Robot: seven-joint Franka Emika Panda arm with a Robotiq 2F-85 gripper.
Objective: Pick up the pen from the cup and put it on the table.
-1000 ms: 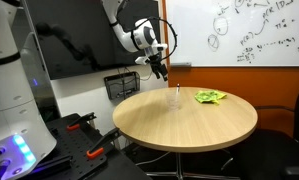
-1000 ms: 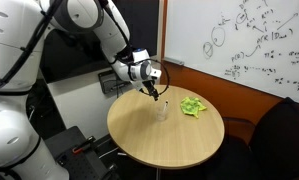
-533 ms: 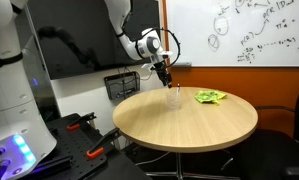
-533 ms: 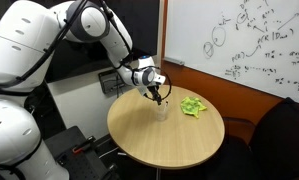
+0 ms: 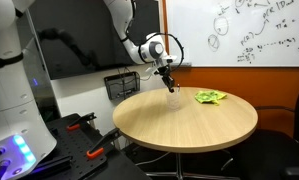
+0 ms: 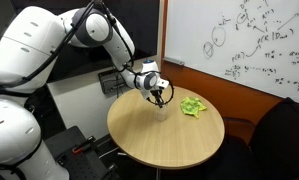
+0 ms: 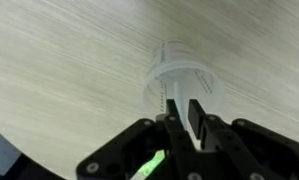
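The pen (image 7: 167, 97) stands inside the cup (image 7: 184, 75), showing in the wrist view only as a thin pale stick near the middle of the cup. In an exterior view its top pokes up out of the cup.

The cup is a clear, thin-walled plastic tumbler with a round rim, upright on the table (image 7: 69, 60). In an exterior view the cup (image 5: 174, 97) sits toward the table's far edge, at about 11 o'clock from the middle of the top.

The arm reaches in from the 10 o'clock side, elbow high and wrist bent down, so the gripper (image 5: 170, 84) points steeply down at the cup's mouth. In an exterior view the gripper (image 6: 159, 99) is right over the cup (image 6: 163, 108).

In the wrist view the gripper (image 7: 185, 105) enters from 6 o'clock, black and blocky. Its two dark fingers (image 7: 195, 112) are drawn close, with only a slim gap between them, and the tips are at the cup's rim. I cannot tell whether they pinch the pen.

The table (image 5: 189, 125) is round with a pale, fine-streaked wood-grain top. A crumpled green object (image 5: 210, 96) lies at 3 o'clock from the cup. A whiteboard (image 5: 249, 30) with writing hangs on the wall behind.
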